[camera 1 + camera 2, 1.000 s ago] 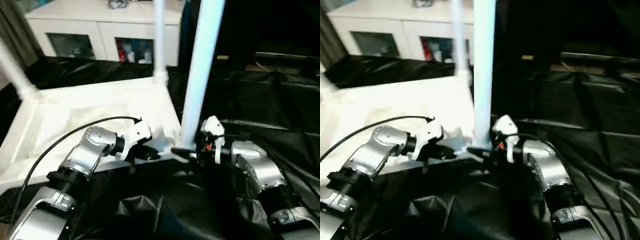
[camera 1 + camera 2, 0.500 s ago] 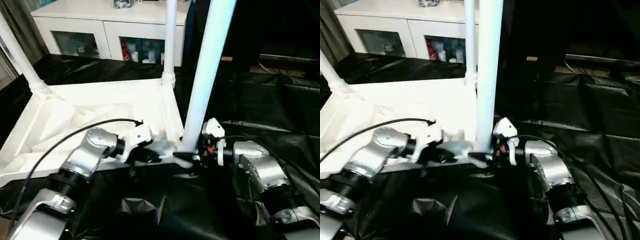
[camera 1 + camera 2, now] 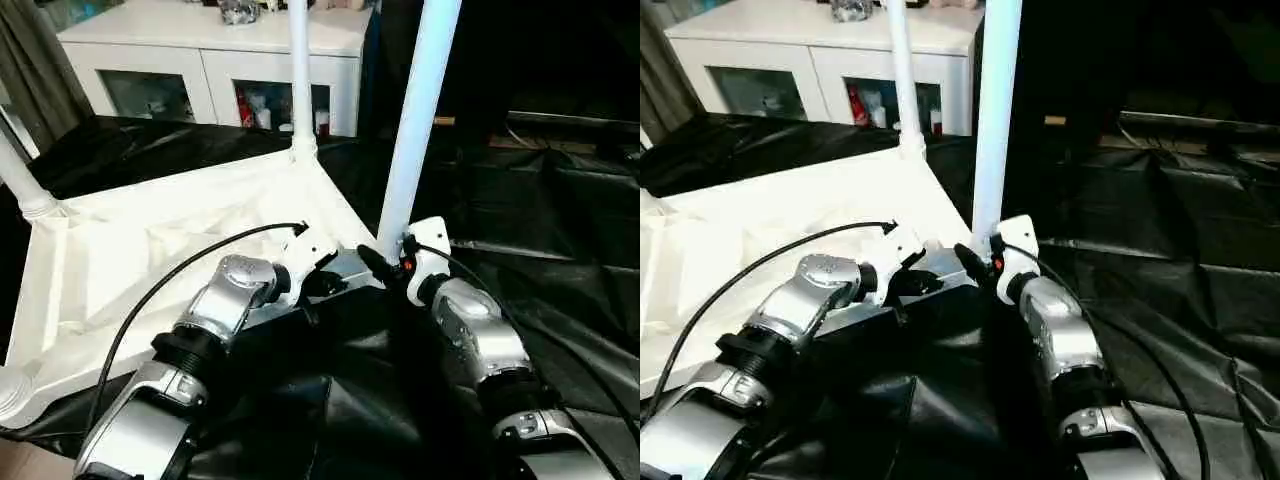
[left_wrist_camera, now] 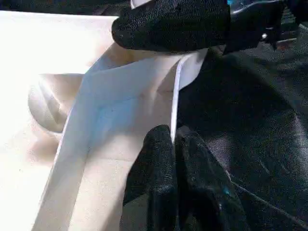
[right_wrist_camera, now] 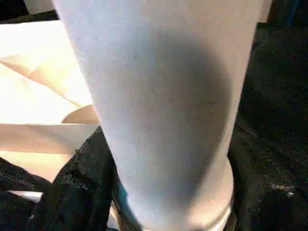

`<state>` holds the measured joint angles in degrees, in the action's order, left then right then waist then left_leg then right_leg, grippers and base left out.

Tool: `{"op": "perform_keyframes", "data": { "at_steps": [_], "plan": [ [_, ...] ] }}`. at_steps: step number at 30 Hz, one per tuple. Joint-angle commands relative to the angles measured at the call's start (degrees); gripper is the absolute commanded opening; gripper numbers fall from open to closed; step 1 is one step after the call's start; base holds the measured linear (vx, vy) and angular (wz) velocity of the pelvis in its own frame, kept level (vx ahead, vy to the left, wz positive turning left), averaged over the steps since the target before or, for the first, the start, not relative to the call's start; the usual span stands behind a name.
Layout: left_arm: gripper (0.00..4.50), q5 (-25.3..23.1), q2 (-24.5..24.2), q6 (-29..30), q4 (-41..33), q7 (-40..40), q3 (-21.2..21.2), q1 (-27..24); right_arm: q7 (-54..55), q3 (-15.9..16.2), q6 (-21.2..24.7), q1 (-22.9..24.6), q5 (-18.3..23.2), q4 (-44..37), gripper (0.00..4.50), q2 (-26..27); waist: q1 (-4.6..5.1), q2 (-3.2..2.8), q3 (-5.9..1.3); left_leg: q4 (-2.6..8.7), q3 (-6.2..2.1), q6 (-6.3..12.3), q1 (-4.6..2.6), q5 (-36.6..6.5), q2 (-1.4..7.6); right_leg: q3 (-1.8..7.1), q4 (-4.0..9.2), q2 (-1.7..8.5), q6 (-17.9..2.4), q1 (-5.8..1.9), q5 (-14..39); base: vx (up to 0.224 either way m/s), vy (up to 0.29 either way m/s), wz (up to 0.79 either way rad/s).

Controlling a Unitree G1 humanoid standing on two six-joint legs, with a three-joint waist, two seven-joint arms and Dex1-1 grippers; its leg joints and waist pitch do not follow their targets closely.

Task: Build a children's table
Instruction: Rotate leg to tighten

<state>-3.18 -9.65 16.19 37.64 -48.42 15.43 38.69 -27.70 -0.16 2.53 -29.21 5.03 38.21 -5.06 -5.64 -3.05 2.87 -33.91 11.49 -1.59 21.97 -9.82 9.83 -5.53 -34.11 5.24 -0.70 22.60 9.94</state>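
Lying upside down on black sheeting (image 3: pixel 560 300), children's table (image 3: pixel 130 250) with ribbed underside up; three legs upright in corner sockets: near leg (image 3: pixel 415 120), far leg (image 3: pixel 299 70), left-side leg (image 3: pixel 20 180). A fourth socket (image 3: pixel 12 390) at the nearest left corner, contents cut off at the frame edge. Left gripper (image 3: pixel 322 283) at the table's near rim, just left of the near leg's base. Right gripper (image 3: pixel 375 268) at that base, on its right side. White glass-door cabinet (image 3: pixel 215 60) well beyond both grippers.

Seen from the right eye: same layout, near leg (image 3: pixel 995 110) rising directly above the right gripper (image 3: pixel 973 262); left gripper (image 3: pixel 915 283) close beside it on the rim.

Seen from the left wrist: left fingertips (image 4: pixel 161 163) pressed together, pinching the thin upright rim (image 4: pixel 175 106); one black finger of the right gripper (image 4: pixel 173 24) just ahead, lying across the corner.

Seen from the right wrist: near leg (image 5: pixel 163 96) immediately ahead, its foot seated in a socket collar (image 5: pixel 221 192); one black finger (image 5: pixel 77 192) on each side of the leg; grip width on this end effector: cannot tell.
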Motion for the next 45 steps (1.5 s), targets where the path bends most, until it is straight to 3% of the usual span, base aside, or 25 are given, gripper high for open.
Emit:
{"op": "perform_keyframes", "data": {
  "at_steps": [1, 5, 8, 11, 15, 17, 18, 24, 30, 33, 35, 37, 40, 43, 45],
  "plan": [
    [0.0, 0.37, 2.52, -1.2, 0.44, 5.34, -0.86, 2.36, -8.33, 7.95, 0.82, 0.7, 0.07, 0.2, 3.51, 5.87, 0.35, 0.28, -3.5, 4.59, -2.37, 0.61, -1.35, -18.72, 3.68, 3.21, 5.31, 4.69, -8.93, -1.98, 21.8, 0.0, 0.0, 0.0],
    [0.0, 0.68, 0.47, -2.45, -1.11, 1.03, -0.13, 1.56, -12.34, 8.65, 1.21, 1.12, 0.83, -2.56, 3.75, 3.43, 0.75, 0.19, -3.53, 4.63, -2.4, 0.67, -1.36, -19.53, 3.65, 3.2, 5.32, 4.58, -9.18, -2.04, 21.45, 0.0, 0.0, 0.0],
    [0.0, 1.66, -3.26, -5.42, -4.01, -6.89, 1.01, -0.36, -22.17, 9.78, 1.53, 2.19, 2.47, -6.08, 3.75, -1.85, 0.47, 0.37, -3.82, 4.44, -2.31, 1.86, -1.07, -17.19, 3.82, 3.28, 4.83, 4.62, -9.76, -2.4, 17.85, 0.0, 0.0, 0.0],
    [0.0, 2.37, -5.91, -5.93, -6.41, -11.99, 1.77, -1.92, -27.0, 9.76, 1.89, 2.22, 3.72, -7.01, 3.75, -4.46, 0.51, 0.22, -3.99, 4.15, -2.1, 3.49, -0.51, -14.03, 3.8, 3.12, 4.14, 4.47, -11.21, -2.7, 13.45, 0.0, 0.0, 0.0],
    [0.0, 2.76, -10.34, -7.69, -8.07, -18.09, 2.74, -3.54, -35.12, 10.54, 2.85, 1.93, 3.92, -8.44, 3.75, -9.11, 0.27, 0.0, -4.17, 3.8, -1.94, 4.58, -0.72, -11.83, 3.95, 3.03, 3.5, 4.23, -13.58, -2.45, 8.9, 0.0, 0.0, 0.0],
    [0.0, 3.48, -12.23, -8.02, -8.85, -20.98, 2.65, -4.0, -39.03, 11.45, 3.55, 1.87, 3.53, -9.18, 3.75, -11.6, 0.1, -0.12, -4.11, 3.84, -1.84, 4.41, -1.02, -12.63, 4.08, 3.05, 3.47, 4.08, -14.1, -2.2, 8.98, 0.0, 0.0, 0.0],
    [0.0, 3.81, -12.92, -7.93, -9.19, -22.04, 2.51, -4.12, -40.29, 11.75, 3.51, 1.77, 3.32, -9.33, 3.63, -12.5, 0.08, 0.27, -4.04, 3.9, -1.84, 4.35, -0.95, -12.93, 4.08, 3.05, 3.49, 4.09, -14.1, -2.35, 9.44, 0.0, 0.0, 0.0],
    [0.0, 3.99, -13.85, -7.98, -9.96, -23.59, 2.32, -4.47, -41.73, 11.87, 3.62, 1.26, 3.63, -9.47, 3.11, -13.09, -0.25, 0.07, -3.87, 4.19, -1.94, 1.91, -1.24, -15.58, 4.14, 3.29, 3.9, 4.4, -13.09, -2.19, 14.31, 0.0, 0.0, 0.0],
    [0.0, 3.76, -13.43, -8.44, -9.25, -22.4, 2.28, -4.49, -41.87, 12.08, 4.85, 2.04, 4.55, -9.82, 2.75, -12.08, -0.36, 0.24, -4.07, 3.93, -1.88, 2.81, -1.01, -13.1, 4.04, 3.25, 3.54, 4.39, -13.53, -2.31, 11.44, 0.0, 0.0, 0.0],
    [0.0, 2.11, -11.66, -6.56, -7.44, -16.04, 1.17, -3.61, -34.19, 10.14, 4.95, 2.78, 3.6, -8.15, 2.73, -9.46, -0.45, 0.61, -4.0, 3.95, -1.85, 3.02, -1.02, -12.64, 4.13, 3.26, 3.58, 4.45, -13.41, -2.23, 12.21, 0.0, 0.0, 0.0],
    [0.0, 1.51, -10.75, -5.74, -6.27, -13.16, 0.6, -2.97, -29.22, 9.42, 4.13, 2.44, 2.05, -6.25, 2.72, -8.22, -0.19, 0.6, -3.87, 4.07, -1.96, 1.95, -1.16, -13.66, 3.97, 3.31, 3.91, 4.62, -12.94, -2.08, 14.62, 0.0, 0.0, 0.0],
    [0.0, 0.71, -7.99, -4.07, -3.62, -6.74, -0.6, -1.29, -18.56, 7.95, 3.52, 1.86, -0.63, -2.38, 2.72, -5.4, 0.24, 0.67, -3.44, 4.28, -2.11, 0.18, -1.46, -16.63, 3.75, 3.25, 4.72, 4.76, -11.41, -1.83, 20.78, 0.0, 0.0, 0.0],
    [0.0, -0.04, -2.6, -1.61, 0.58, 3.16, -2.05, 1.48, -2.38, 3.82, 5.42, 0.56, -0.57, 1.85, 2.72, 1.11, 0.96, 0.51, -3.39, 4.45, -2.31, -1.03, -1.71, -18.85, 3.66, 3.25, 5.18, 4.64, -9.97, -1.61, 23.84, 0.0, 0.0, 0.0],
    [0.0, 0.23, -0.24, -0.56, 1.15, 5.45, -2.32, 1.94, 2.07, 3.66, 5.46, 0.26, -0.99, 2.7, 2.72, 4.15, 1.1, 0.14, -3.37, 4.59, -2.44, -1.3, -1.75, -20.24, 3.62, 3.18, 5.6, 4.68, -8.84, -1.55, 24.79, 0.0, 0.0, 0.0],
    [0.0, 0.17, 2.0, -0.34, 0.88, 5.76, -1.69, 2.11, 2.6, 6.37, 3.96, 0.08, -2.96, 2.67, 2.72, 7.35, 1.12, 0.27, -3.36, 4.61, -2.43, -1.08, -1.78, -21.02, 3.51, 3.13, 5.71, 4.65, -8.5, -1.56, 25.18, 0.0, 0.0, 0.0]
  ]
}}
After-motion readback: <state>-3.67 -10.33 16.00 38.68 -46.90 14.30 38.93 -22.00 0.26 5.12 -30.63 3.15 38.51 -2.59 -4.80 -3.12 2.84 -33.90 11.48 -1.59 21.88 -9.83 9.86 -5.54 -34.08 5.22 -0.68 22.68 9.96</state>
